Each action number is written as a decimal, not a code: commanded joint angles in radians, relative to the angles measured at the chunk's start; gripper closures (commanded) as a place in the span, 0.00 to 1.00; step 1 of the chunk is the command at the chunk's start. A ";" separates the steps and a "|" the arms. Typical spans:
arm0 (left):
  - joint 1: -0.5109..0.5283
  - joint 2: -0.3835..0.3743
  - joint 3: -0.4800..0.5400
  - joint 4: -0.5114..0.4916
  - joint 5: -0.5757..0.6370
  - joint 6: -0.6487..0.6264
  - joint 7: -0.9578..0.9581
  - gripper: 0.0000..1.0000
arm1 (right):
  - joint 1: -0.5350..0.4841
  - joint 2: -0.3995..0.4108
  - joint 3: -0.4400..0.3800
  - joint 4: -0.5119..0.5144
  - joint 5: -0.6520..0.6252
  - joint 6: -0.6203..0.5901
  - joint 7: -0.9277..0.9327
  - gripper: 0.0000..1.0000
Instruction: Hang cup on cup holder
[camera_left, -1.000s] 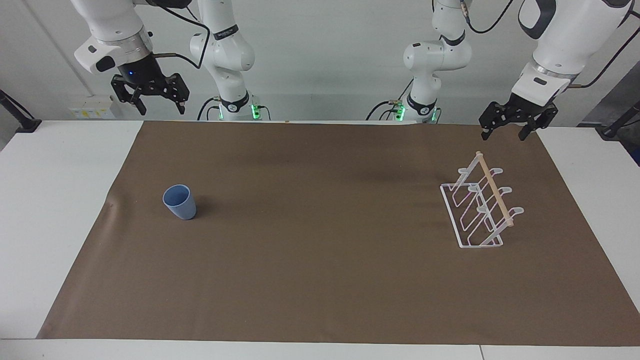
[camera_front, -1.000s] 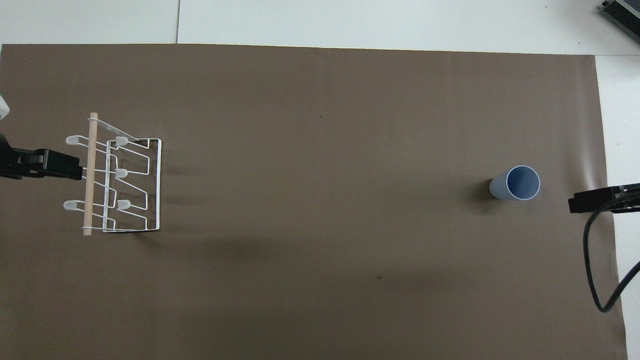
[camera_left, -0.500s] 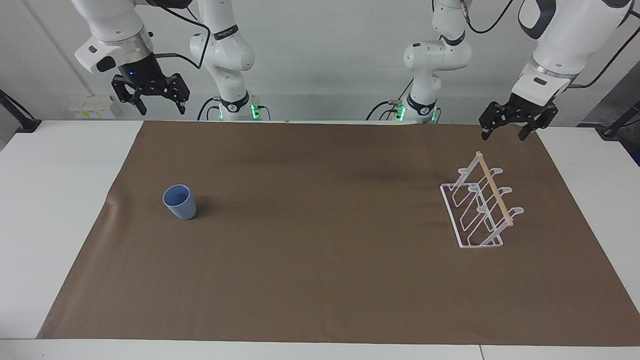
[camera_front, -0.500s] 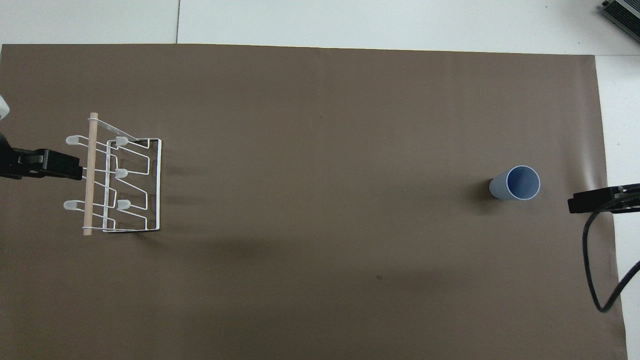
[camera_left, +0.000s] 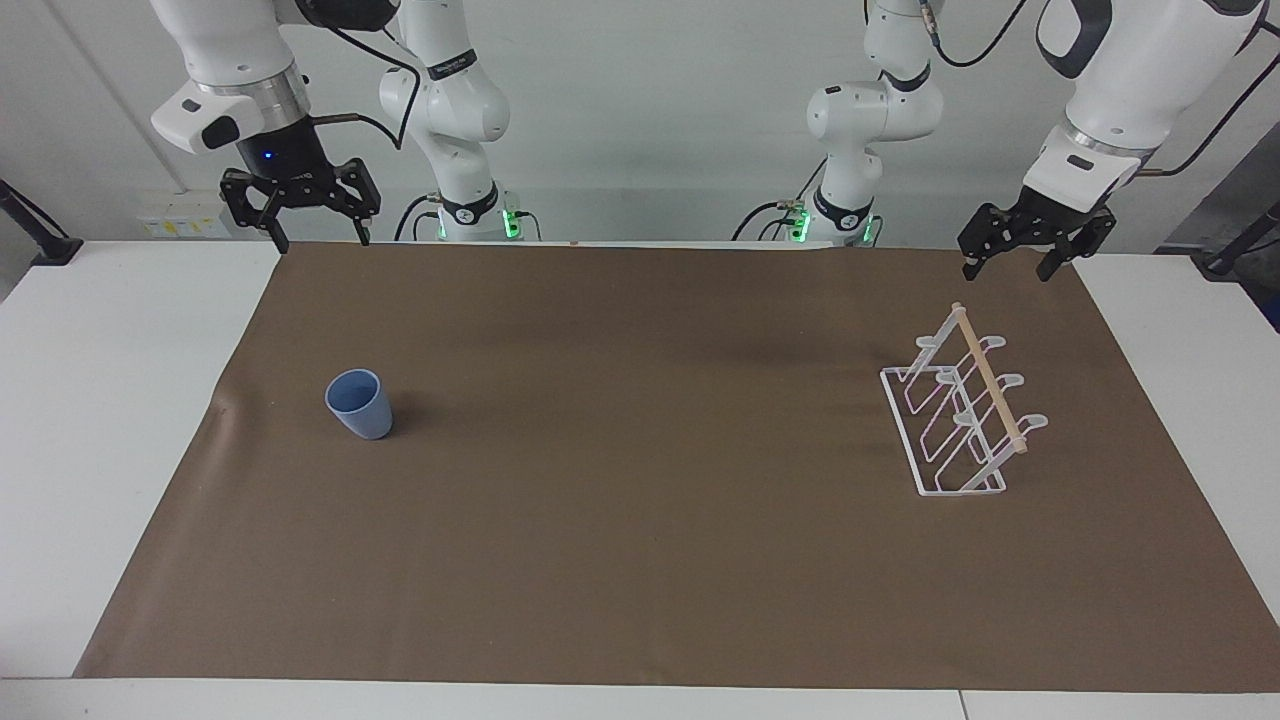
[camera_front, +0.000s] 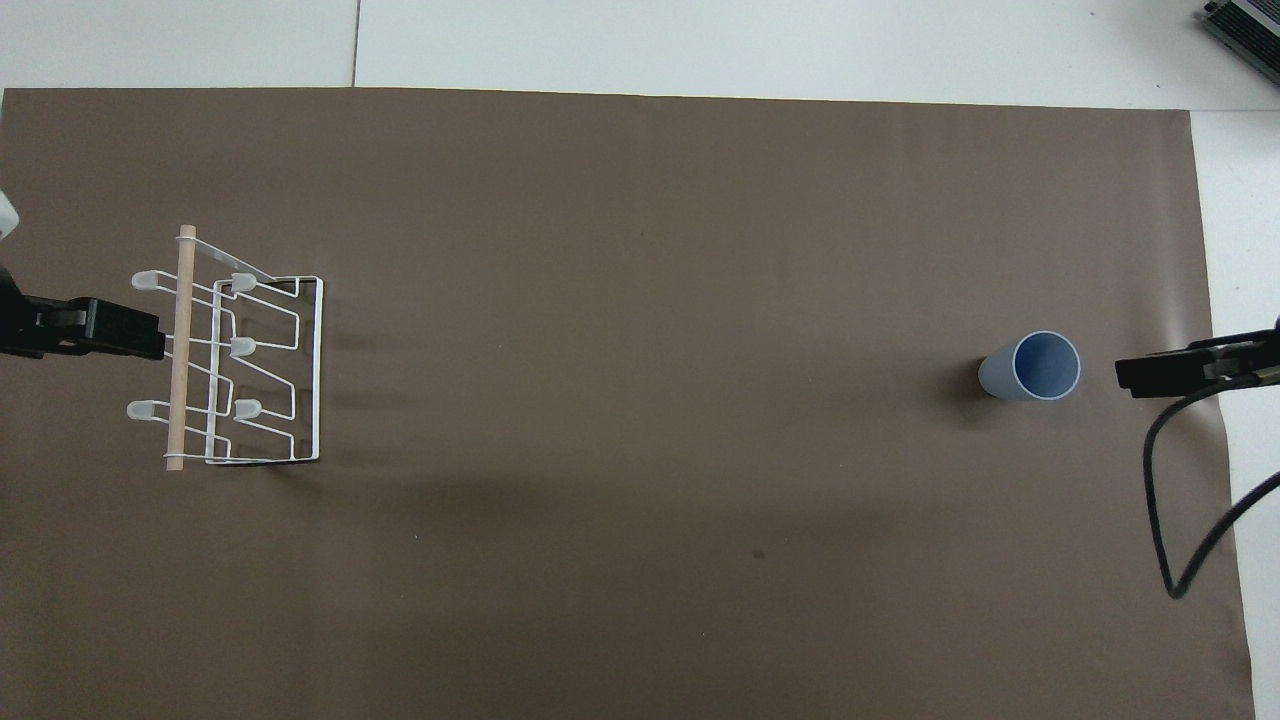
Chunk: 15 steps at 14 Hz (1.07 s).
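Facing view: right gripper (camera_left: 316, 238) raised, spread; overhead shows tip only.

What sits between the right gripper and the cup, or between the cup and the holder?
Nothing visible. The right gripper hangs open, raised, with only bare brown mat between it and the cup, and between the cup and the cup holder.

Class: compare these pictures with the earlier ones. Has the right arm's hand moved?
Yes. The right hand has shifted toward the small light-blue tapered plastic cup, which stands in the same place on the brown mat.
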 joint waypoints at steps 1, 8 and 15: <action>0.008 -0.030 -0.002 -0.032 -0.016 0.005 0.009 0.00 | 0.029 0.001 -0.001 -0.127 0.032 0.135 -0.031 0.00; 0.008 -0.030 -0.002 -0.032 -0.015 0.005 0.009 0.00 | 0.013 0.182 -0.003 -0.308 0.032 0.456 -0.034 0.00; 0.008 -0.030 -0.002 -0.032 -0.015 0.005 0.009 0.00 | 0.001 0.259 -0.006 -0.352 0.023 0.551 -0.031 0.00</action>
